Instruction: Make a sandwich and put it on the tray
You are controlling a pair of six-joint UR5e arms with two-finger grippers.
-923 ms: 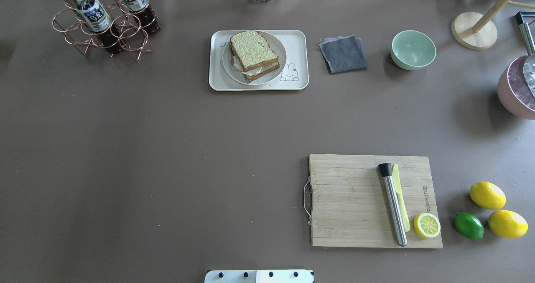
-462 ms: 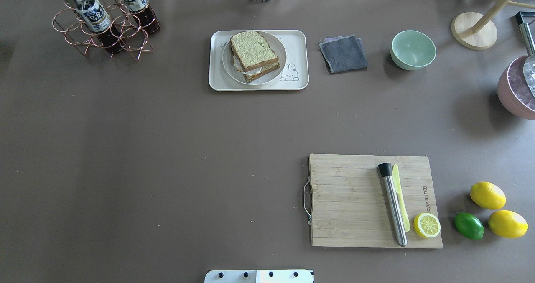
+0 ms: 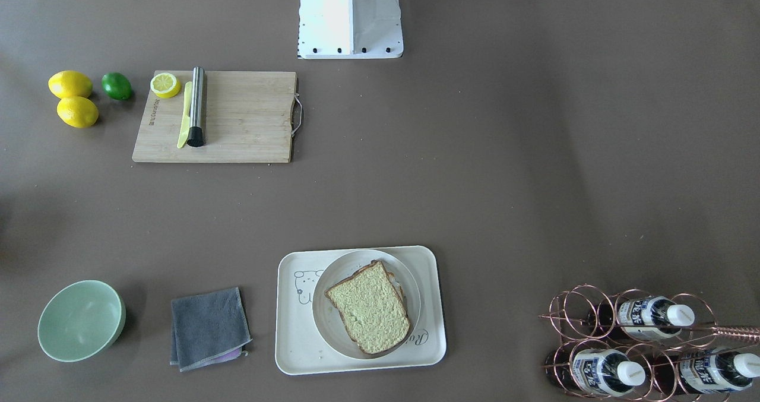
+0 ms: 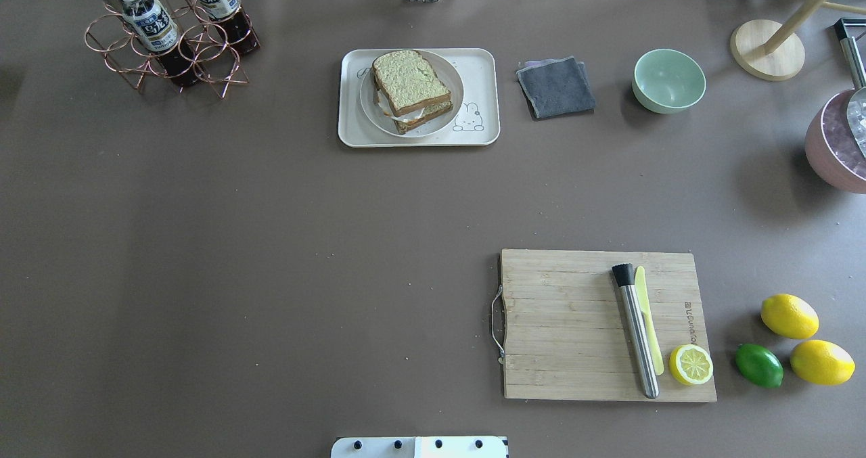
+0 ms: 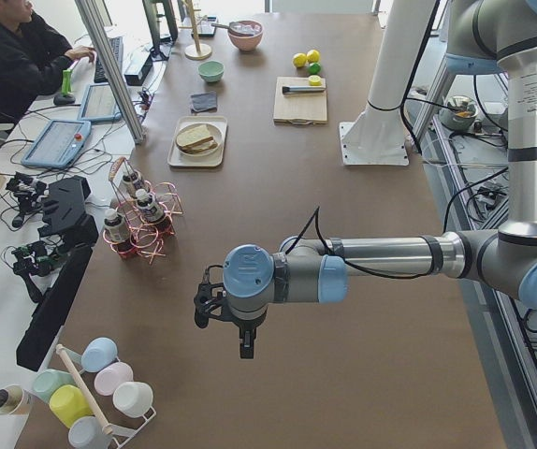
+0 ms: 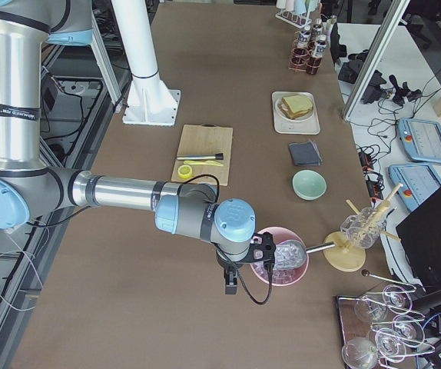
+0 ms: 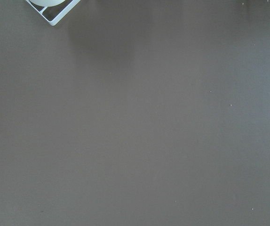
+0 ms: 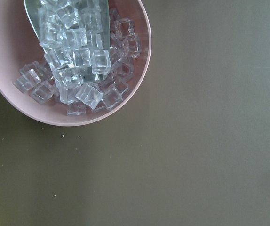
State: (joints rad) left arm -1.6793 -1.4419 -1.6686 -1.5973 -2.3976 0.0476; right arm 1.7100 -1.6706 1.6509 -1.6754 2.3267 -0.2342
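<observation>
The sandwich [image 4: 411, 87] lies on a round white plate [image 4: 456, 86] that sits on the cream tray [image 4: 484, 69] at the table's far middle. It is two bread slices with the white egg edge [image 4: 408, 114] showing between them. It also shows in the front-facing view [image 3: 369, 307] on the tray [image 3: 297, 342]. Neither gripper shows in the overhead or front-facing view. The left gripper [image 5: 217, 313] hangs over bare table far off at the left end. The right gripper [image 6: 243, 269] hangs beside the pink ice bowl [image 8: 12, 101] at the right end. I cannot tell whether either is open or shut.
A bamboo cutting board [image 4: 568, 323] holds a steel muddler [image 4: 636, 333], a yellow knife and a lemon half [image 4: 691, 364]. Two lemons and a lime [image 4: 759, 365] lie to its right. A grey cloth [image 4: 556, 87], a green bowl [image 4: 668, 80] and a bottle rack [image 4: 169, 38] stand along the far edge.
</observation>
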